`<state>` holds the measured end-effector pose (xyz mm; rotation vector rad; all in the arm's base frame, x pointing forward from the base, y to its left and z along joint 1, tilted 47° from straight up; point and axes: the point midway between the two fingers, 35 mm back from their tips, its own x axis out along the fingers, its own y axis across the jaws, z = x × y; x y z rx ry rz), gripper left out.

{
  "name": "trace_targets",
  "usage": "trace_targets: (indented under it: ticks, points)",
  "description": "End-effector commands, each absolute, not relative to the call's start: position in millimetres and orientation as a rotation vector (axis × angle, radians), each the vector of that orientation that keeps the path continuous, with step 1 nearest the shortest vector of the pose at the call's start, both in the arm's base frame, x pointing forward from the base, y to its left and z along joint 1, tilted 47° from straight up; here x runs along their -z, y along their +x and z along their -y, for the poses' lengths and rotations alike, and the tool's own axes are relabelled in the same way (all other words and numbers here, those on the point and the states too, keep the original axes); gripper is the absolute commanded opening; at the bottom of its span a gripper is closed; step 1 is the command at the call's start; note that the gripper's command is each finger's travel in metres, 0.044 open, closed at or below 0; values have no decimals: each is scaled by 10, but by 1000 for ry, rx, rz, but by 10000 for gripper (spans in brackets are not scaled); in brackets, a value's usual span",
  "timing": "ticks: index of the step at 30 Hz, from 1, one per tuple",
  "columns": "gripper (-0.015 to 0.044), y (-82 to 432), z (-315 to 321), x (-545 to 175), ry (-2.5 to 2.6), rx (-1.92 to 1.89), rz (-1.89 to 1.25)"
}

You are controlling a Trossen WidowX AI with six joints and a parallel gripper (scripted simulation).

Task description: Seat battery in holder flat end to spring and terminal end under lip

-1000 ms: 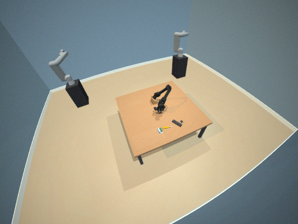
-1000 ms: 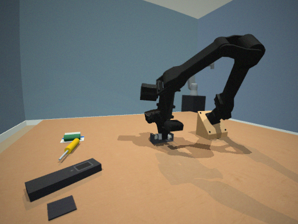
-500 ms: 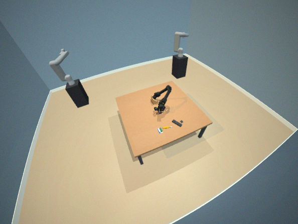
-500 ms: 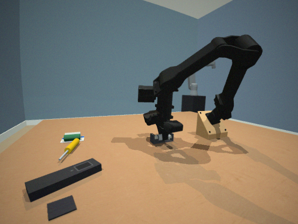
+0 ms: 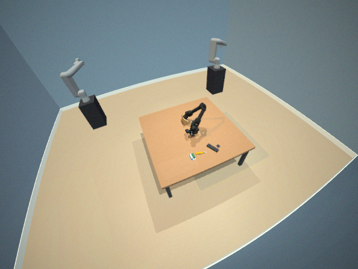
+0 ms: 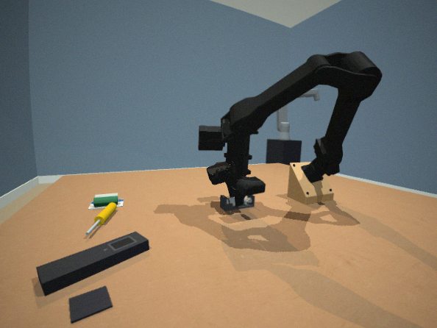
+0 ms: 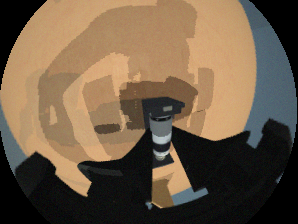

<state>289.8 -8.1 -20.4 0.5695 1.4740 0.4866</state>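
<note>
The small dark holder (image 6: pixel 221 203) (image 7: pixel 171 103) stands on the table under my gripper (image 6: pixel 238 203) (image 7: pixel 159 129). The gripper is shut on the battery (image 7: pixel 161 135), with a finger on each side of its middle. The battery is grey with pale and black bands. In the wrist view its grey end is close to the holder's upper wall, and a small round nub shows at its lower end, over the dark floor of the holder. In the exterior view the fingers hide the battery's middle. Spring and lip contact and any slight tilt cannot be told.
A black remote (image 5: pixel 213 148) (image 6: pixel 92 261) and a dark flat cover (image 5: pixel 218 146) (image 6: pixel 90 304) lie on the table. A yellow screwdriver (image 5: pixel 199 153) (image 6: pixel 106 214) lies by a green-and-white item (image 5: pixel 193 156) (image 6: pixel 105 200). The wooden wedge (image 6: pixel 299 184) is at the arm's base.
</note>
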Motion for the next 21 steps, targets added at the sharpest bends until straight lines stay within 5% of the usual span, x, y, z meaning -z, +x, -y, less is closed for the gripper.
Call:
trace_targets:
  ticks: [1, 13, 17, 21]
  points:
    - [83, 2919, 78, 206, 576, -484, -1479]
    - [83, 2927, 79, 204, 575, -482, -1478]
    - [185, 2927, 79, 204, 575, -482, -1478]
    - [185, 2925, 98, 186, 574, -482, -1477]
